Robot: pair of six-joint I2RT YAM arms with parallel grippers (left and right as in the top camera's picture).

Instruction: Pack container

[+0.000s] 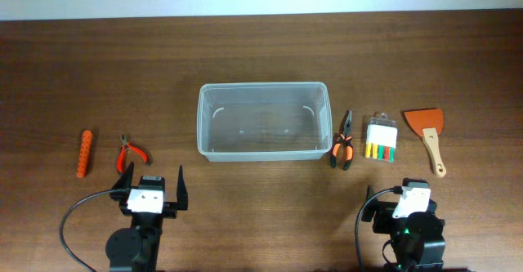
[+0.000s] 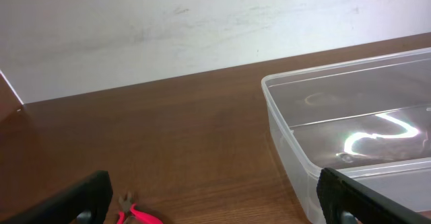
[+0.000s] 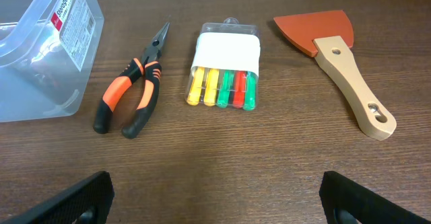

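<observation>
At table centre, container (image 1: 263, 122) upright, long axis left-right

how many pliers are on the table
2. One red-handled pair lies left of the container. One orange-and-black pair lies just right of it, beside a clear pack of coloured sticks. None seems hidden.

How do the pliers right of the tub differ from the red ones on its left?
The long-nose pliers have orange-and-black handles; the red pliers are plain red. The long-nose pliers look longer, with a slim pointed nose; the red pliers are stubbier. Both lie flat on the table, outside the container.
</observation>
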